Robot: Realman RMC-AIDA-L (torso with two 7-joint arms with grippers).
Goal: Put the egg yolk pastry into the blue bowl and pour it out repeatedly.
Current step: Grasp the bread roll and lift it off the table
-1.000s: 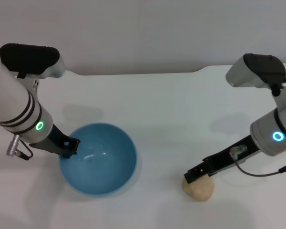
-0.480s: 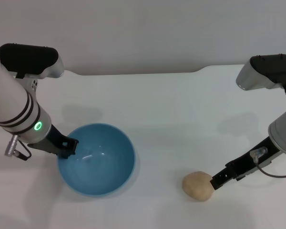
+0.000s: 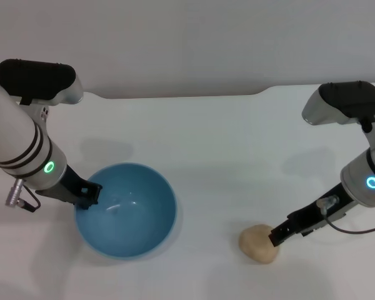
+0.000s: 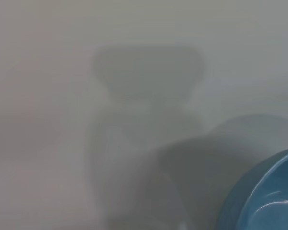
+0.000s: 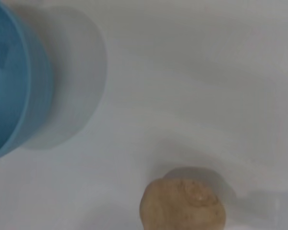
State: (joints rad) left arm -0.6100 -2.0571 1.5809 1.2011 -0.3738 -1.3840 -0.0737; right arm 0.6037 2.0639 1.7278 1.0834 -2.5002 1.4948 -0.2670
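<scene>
On the white table (image 3: 212, 144) the blue bowl (image 3: 126, 209) stands upright on the robot's left side, and its inside looks empty in the head view. The left hand (image 3: 86, 194) is at the bowl's left rim, with its dark tip touching the rim edge; it seems to be closed on the rim, one side inside and one outside, but the fingers themselves are too small and dark to separate clearly. In the left wrist view only a curved part of the blue bowl (image 4: 266, 194) appears at one corner, and the rest is the pale table surface with soft shadows on it. The egg yolk pastry (image 3: 259, 242) lies on the table well apart from the bowl, toward the robot's right and near the front edge of the head view. The right hand (image 3: 280, 234) is low, and its dark tip is at the right upper side of the pastry, touching it or just beside it; I cannot tell how far this hand is open or whether it has any hold of the pastry. The right wrist view shows the egg yolk pastry (image 5: 182, 203) resting on the table, with the blue bowl (image 5: 14, 86) farther away.
</scene>
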